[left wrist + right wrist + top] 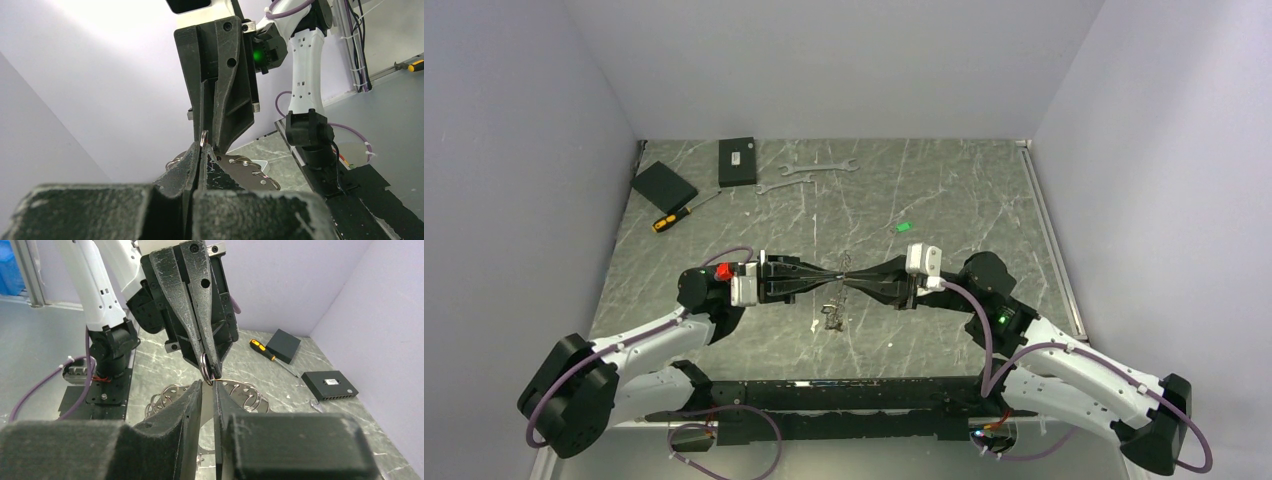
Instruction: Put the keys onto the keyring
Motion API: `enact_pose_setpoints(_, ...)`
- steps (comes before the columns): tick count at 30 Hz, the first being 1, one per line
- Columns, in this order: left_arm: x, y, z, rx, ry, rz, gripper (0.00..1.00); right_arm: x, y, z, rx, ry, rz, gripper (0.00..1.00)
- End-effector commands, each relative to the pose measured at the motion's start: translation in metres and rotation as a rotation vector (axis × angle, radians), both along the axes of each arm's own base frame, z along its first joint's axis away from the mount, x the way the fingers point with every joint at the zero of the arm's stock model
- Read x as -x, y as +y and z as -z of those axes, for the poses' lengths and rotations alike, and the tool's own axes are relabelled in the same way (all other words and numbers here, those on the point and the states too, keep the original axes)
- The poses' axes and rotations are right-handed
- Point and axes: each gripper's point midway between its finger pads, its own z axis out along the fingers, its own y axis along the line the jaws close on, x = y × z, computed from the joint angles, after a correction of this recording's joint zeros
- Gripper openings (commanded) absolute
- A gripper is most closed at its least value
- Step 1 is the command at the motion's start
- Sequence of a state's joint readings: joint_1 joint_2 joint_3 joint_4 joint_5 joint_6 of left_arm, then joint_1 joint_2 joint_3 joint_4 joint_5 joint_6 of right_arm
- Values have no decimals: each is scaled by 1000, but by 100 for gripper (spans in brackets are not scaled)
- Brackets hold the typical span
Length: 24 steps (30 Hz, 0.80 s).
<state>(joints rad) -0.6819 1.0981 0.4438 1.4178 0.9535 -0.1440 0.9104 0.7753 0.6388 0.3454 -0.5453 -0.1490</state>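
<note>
A dark grey table [964, 200] with a marbled pattern of white veins sits in a booth of plain, pale lilac walls [844, 60] on three sides. A metal rail [1049, 230] runs along its right edge. The two arm bases are mounted on a black strip at the near edge.

Both arms reach inward and meet tip to tip over the middle of the table. The left gripper [832, 277] is clenched on a small silver ring [205, 365], which hangs from its fingertips. The right gripper [854, 280] has its fingertips at that ring with a narrow gap between them. I cannot tell whether it pinches the ring.

A tangle of silvery loops [829, 318] hangs just below the fingertips. A small green tag lies on the table behind and to the right of the grippers, apart from them.

At the far left are two black boxes [737, 162] and a screwdriver [679, 212] with an orange and black handle. Two wrenches [821, 167] lie just right of them.
</note>
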Motion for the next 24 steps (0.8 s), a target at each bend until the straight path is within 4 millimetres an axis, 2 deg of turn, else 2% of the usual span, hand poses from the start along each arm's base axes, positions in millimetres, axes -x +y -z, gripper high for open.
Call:
enact_pose_setpoints(1, -1, -3, -14, 36, -19, 2, 0, 17, 1, -39, -78, -77, -79, 18)
enact_pose_setpoints(15, -3, -3, -9, 21, -8, -7, 0, 20, -3, -40, -63, -76, -77, 19)
enact_pose_setpoints(18, -3, -5, -6, 13, -3, -4, 0, 21, -3, -40, -61, -74, -86, 15)
enact_pose_setpoints(21, -4, -6, -3, 3, 3, -1, 0, 22, -1, -39, -55, -74, -93, 6)
enact_pose_setpoints(24, -6, -7, 0, -7, 10, -8, 10, 21, -1, -37, -49, -74, -93, 0)
